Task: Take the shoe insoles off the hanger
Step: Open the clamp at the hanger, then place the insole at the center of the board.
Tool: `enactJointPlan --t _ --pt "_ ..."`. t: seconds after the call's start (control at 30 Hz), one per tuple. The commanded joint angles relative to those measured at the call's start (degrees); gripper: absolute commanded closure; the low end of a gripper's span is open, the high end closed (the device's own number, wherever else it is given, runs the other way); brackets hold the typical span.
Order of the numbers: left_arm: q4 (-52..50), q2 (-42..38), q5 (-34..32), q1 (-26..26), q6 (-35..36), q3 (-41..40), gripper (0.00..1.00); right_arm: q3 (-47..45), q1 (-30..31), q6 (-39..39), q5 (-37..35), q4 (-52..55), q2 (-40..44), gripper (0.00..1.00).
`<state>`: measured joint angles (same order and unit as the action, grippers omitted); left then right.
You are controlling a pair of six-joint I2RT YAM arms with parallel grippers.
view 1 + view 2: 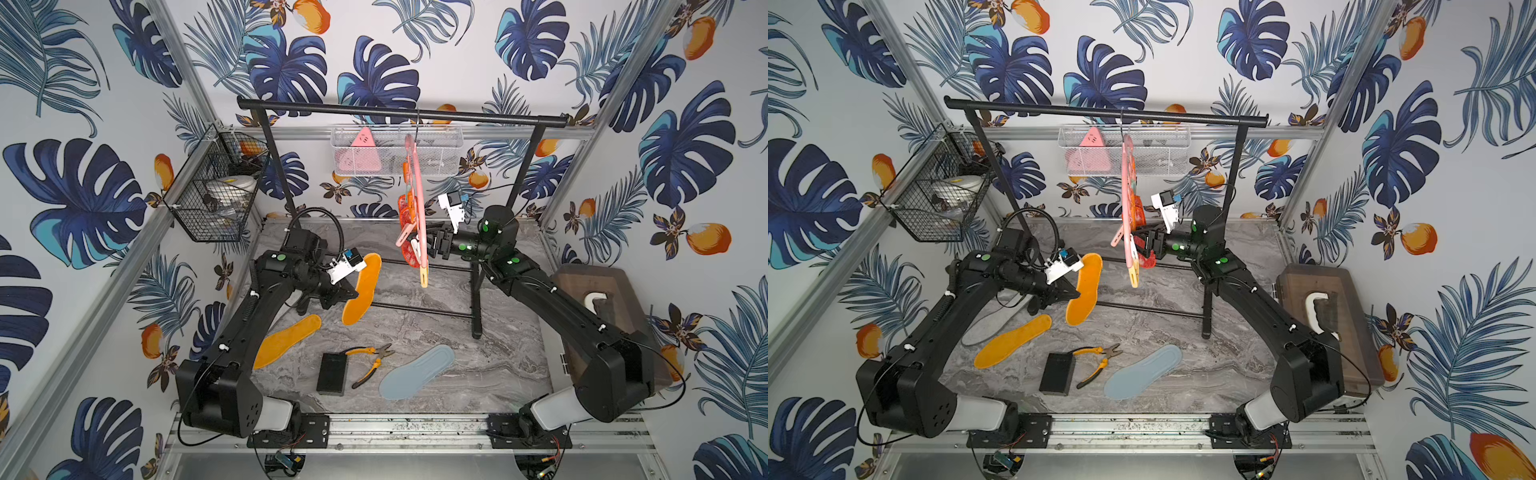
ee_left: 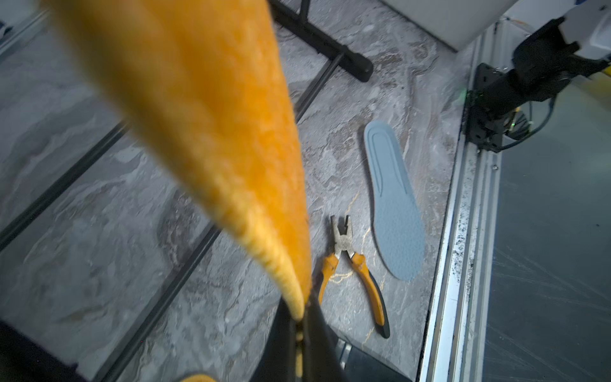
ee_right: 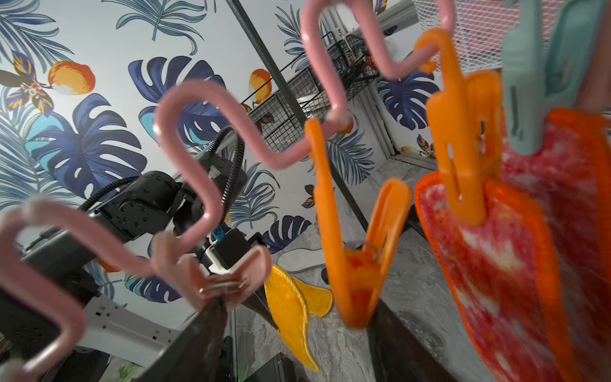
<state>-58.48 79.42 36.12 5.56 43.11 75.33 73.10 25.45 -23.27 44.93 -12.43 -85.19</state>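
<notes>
While insoles (image 1: 403, 218) hang, white basket (image 1: 440, 166) holds pink triangle (image 1: 363, 139).

Grey marbled tabletop (image 1: 436, 316) bears an orange insole (image 1: 286, 340), blue insole (image 1: 417, 372), pliers (image 1: 372, 365), black block (image 1: 331, 374).

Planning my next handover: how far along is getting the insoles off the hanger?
Done: a light blue insole and one yellow-orange insole lie on the table. In hand: the left gripper is shut on a second yellow-orange insole, clear of the hanger; the right gripper is open at the pegs. Left: two red-orange insoles, still clipped.
</notes>
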Motion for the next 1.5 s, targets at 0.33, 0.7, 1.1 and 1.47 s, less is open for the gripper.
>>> enactJointPlan --t 0.33,0.7,1.1,1.47 --pt "3.54 -7.78 -22.27 -3.28 -3.93 -10.86 1.0 -16.14 0.13 8.24 -20.43 9.64 15.42 0.22" --pt "3.68 -6.92 -22.91 -3.28 -2.75 -12.4 1.0 -26.15 0.13 12.45 -32.16 18.0 29.86 0.21" --pt "13.31 -3.46 -25.67 0.38 -6.54 -10.56 1.0 -38.85 0.12 10.68 -41.57 22.38 45.14 0.18" --pt "11.87 -0.14 -19.55 5.03 -4.24 -11.42 1.0 -41.72 0.15 11.52 -43.45 28.78 51.71 0.14"
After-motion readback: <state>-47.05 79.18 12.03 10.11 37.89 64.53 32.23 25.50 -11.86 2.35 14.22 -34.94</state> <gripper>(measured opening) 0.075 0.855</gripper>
